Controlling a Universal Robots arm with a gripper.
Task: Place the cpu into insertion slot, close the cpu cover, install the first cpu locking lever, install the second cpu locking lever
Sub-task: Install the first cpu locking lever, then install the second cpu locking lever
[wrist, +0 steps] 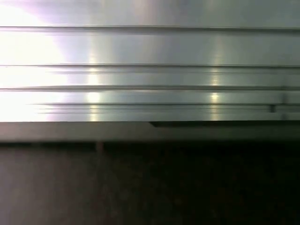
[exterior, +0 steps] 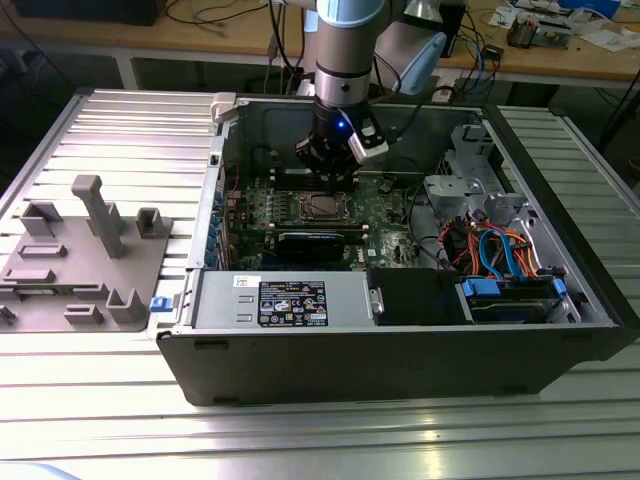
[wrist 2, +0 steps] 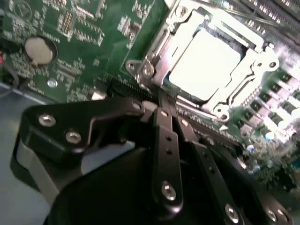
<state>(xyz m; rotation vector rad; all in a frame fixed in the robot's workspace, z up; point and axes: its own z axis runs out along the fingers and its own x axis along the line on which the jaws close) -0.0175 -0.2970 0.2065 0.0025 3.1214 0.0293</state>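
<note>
Already seated, silver cpu (wrist 2: 210, 65), cpu cover (wrist 2: 161, 44) closed

A ribbed silver aluminium table (exterior: 90, 400) carries 2 things: an open black desktop computer case (exterior: 400, 350) and a grey plastic fixture tray (exterior: 85, 260).

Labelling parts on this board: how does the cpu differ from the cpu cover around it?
The cpu is a solid, plain, pale square; the cpu cover is an open frame with a square hole. The cpu lies inside the opening; the cpu cover borders it and carries screw tabs at its corners. Both look metallic and lie flat.
</note>
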